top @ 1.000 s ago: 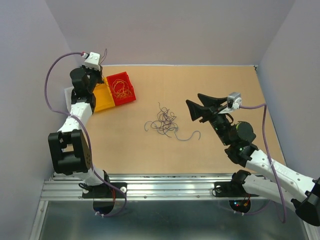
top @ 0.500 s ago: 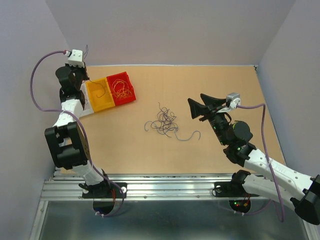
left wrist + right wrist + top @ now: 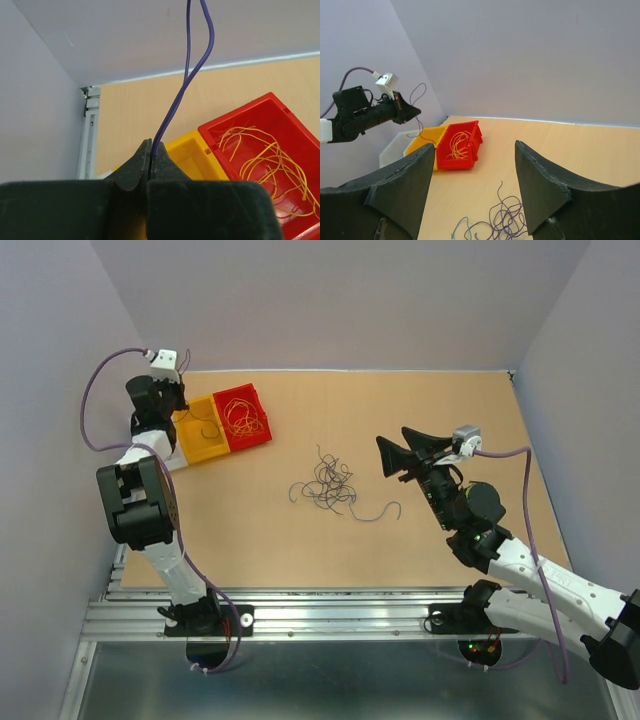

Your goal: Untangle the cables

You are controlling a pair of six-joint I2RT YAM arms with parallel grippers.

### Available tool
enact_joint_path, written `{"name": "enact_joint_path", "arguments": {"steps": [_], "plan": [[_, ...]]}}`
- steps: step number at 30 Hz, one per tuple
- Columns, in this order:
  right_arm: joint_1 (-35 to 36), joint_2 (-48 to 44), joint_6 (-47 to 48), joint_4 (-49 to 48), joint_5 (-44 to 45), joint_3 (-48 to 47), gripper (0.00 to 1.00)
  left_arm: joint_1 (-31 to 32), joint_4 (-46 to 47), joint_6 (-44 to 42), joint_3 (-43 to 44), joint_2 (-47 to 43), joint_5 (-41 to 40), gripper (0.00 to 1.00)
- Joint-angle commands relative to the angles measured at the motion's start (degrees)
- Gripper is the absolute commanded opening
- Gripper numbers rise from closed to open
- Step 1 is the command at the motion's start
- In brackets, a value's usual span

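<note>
While left jaws pinch a blue cable point(image 3: 173, 107), right jaws gape empty high above the table.

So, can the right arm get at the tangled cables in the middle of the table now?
Probably yes. The right gripper is open and hangs high above the table, well off from the tangled cables, and only open air lies between them.
</note>
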State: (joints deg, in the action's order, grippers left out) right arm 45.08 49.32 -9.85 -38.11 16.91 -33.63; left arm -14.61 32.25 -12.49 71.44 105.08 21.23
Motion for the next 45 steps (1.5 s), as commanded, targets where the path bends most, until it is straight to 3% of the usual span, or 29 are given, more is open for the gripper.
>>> {"name": "enact_joint_path", "arguments": {"steps": [1,9,14,19,23,31,39,40,41,42,45], "plan": [[0.2,-0.6,0.9,-2.9,1.4,1.2,0.7,1.3,1.6,1.2,2.5,0.7,0.9,0.0],[0.3,-2.1,0.9,-3.0,2.0,2.2,0.7,4.1,-1.0,2.0,3.2,3.8,-4.3,0.0],[0.3,-3.4,1.0,-3.0,2.4,3.1,0.7,4.2,-10.1,1.7,6.3,5.8,-10.8,0.0],[0.2,-3.9,1.0,-2.9,2.3,3.5,0.71,4.9,-14.2,0.6,5.2,5.4,-11.6,0.0],[0.3,-4.2,1.0,-2.9,2.1,3.7,0.71,5.4,-22.7,3.6,9.5,7.1,-15.2,0.0],[0.3,-4.7,0.4,-2.9,1.5,3.9,0.72,6.4,-31.9,1.1,5.9,5.7,-14.7,0.0],[0.3,-3.6,-0.1,-2.9,0.9,3.6,0.72,6.4,-41.0,-0.5,13.1,11.3,-14.2,0.0],[0.3,-3.3,0.0,-2.9,1.0,3.4,0.72,6.5,-41.9,-0.3,14.3,11.6,-14.6,0.07],[0.3,-3.0,0.0,-2.9,0.9,3.4,0.72,6.4,-42.8,-0.2,14.3,12.0,-14.6,0.07],[0.3,-2.7,0.0,-2.9,1.0,3.1,0.73,6.4,-43.6,-0.3,15.5,12.3,-14.5,0.15],[0.3,0.8,-0.3,-0.3,1.0,-0.1,0.77,6.5,-45.0,-0.3,16.3,11.8,-15.3,0.22]]}}
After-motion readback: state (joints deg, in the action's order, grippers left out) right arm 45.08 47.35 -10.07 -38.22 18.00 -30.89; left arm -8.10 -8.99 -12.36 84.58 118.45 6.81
